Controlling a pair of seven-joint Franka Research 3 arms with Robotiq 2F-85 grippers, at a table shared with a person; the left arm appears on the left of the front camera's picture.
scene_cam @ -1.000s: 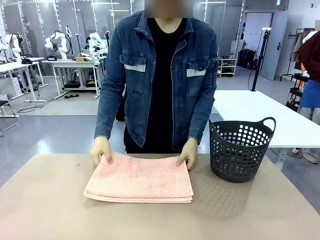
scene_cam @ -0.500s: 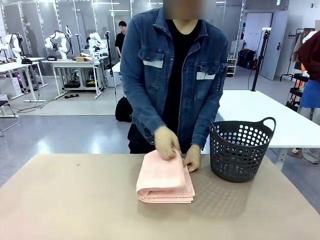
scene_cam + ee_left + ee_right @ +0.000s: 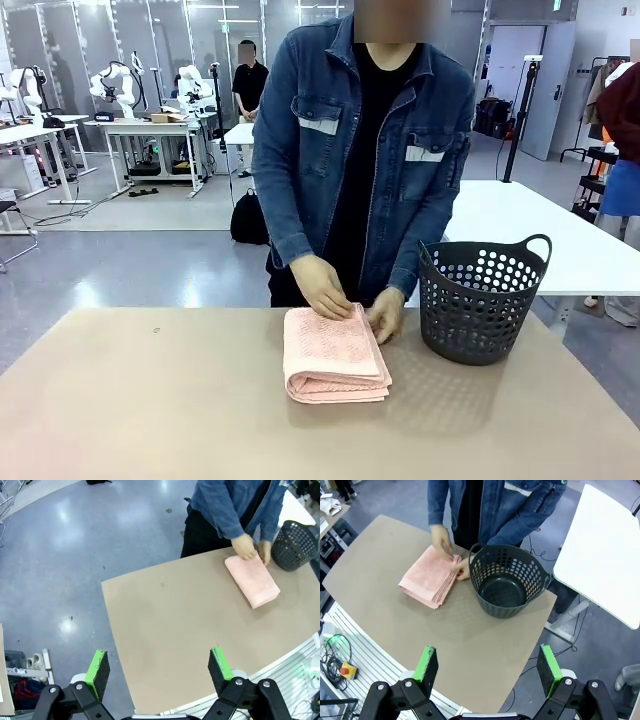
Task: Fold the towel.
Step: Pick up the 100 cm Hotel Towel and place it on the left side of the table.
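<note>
The towel [image 3: 335, 355] lies on the tan counter [image 3: 120, 400], towards its far edge and a little to the robot's right of the middle, just beside a dark perforated basket [image 3: 483, 300] but not touching it. It is folded into a compact, thick oblong. Its long axis runs from the person's side towards the robot's side, and the zigzag weave faces up. The long side on the robot's left is a rounded fold, and stacked layer edges show at the near short end. The person's hands [image 3: 322, 290] rest on the far short end. The left pincer [image 3: 158, 655] hangs released, its green pads wide apart, high above the counter and well away from the towel [image 3: 251, 580]. The right pincer [image 3: 487, 652] is likewise released and grasps nothing.
</note>
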